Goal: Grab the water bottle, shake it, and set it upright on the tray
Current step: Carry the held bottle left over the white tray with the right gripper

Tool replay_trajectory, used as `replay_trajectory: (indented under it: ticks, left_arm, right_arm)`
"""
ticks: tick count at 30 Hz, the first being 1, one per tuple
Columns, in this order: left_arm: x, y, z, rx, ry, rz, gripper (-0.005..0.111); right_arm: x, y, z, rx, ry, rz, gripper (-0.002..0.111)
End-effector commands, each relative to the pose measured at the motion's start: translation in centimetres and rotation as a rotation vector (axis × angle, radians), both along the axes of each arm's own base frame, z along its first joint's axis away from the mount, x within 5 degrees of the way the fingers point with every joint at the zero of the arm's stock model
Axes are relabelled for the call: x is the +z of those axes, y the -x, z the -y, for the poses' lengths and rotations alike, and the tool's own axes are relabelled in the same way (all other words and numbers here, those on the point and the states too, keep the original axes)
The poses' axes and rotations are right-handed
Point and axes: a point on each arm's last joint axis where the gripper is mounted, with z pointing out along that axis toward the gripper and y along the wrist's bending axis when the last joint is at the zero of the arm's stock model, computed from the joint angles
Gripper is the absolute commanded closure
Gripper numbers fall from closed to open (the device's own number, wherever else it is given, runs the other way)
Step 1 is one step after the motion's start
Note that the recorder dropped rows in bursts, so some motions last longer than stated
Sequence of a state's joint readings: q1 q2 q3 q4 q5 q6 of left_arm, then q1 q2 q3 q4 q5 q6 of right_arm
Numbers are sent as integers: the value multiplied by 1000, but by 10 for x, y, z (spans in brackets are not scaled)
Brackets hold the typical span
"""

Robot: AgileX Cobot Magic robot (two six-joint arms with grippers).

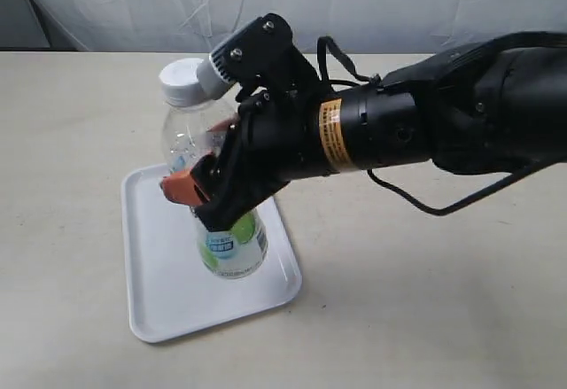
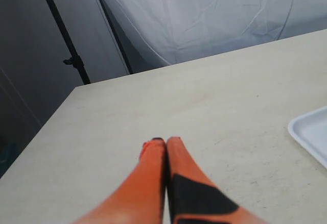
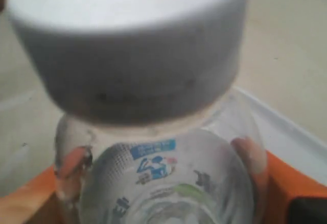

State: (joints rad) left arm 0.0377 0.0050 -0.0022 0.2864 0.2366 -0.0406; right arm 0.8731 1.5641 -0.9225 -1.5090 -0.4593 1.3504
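Your right gripper (image 1: 205,196) is clamping the water bottle (image 1: 232,244), which is leaning toward 11 o'clock over the tray (image 1: 168,293); straightening and releasing are probably remaining. Your left gripper (image 2: 166,142) is idling closed, empty.

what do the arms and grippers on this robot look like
The right arm is a thick black cylinder with a yellow label band near the wrist, thin black cables looping off it, and a grey cylindrical part on the wrist. The right gripper has orange fingers on a black body. The left gripper has orange fingers with a black patch.
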Motion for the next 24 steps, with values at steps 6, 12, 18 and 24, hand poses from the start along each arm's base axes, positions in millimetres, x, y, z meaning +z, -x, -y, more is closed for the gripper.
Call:
replay_trajectory:
  ticks: [6, 12, 18, 24]
  left_arm:
    - [-1, 0, 0, 2, 3, 1, 107]
    - [-1, 0, 0, 2, 3, 1, 107]
    - [-1, 0, 0, 2, 3, 1, 107]
    - [-1, 0, 0, 2, 3, 1, 107]
  right_arm:
    - [137, 24, 40, -106, -318, 299, 109]
    - [20, 5, 10, -82, -51, 8, 109]
    - [87, 35, 18, 112, -323, 14, 109]
    - [74, 20, 17, 0, -217, 88, 109]
